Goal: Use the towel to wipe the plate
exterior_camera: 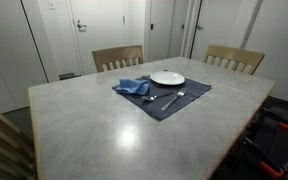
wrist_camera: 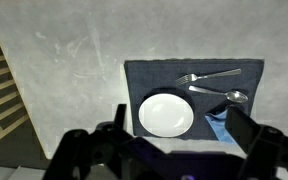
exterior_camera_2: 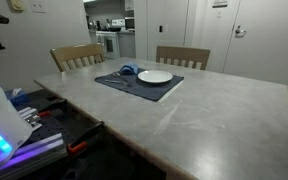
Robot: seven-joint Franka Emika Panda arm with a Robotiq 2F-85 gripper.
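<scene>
Pincer point(wrist_camera: 177, 122) hangs above the surface point(wrist_camera: 74, 60), jaws spread wide, nothing held; under it the white plate point(wrist_camera: 166, 113) sits on a dark mat point(wrist_camera: 149, 75); the blue towel point(wrist_camera: 218, 126) lies crumpled on that mat, just beside the plate; fork point(wrist_camera: 209, 76) and spoon point(wrist_camera: 224, 94) lie side by side on the mat, near the plate; in an exterior view, two chairs point(exterior_camera: 117, 57) stand at the far edge.
</scene>
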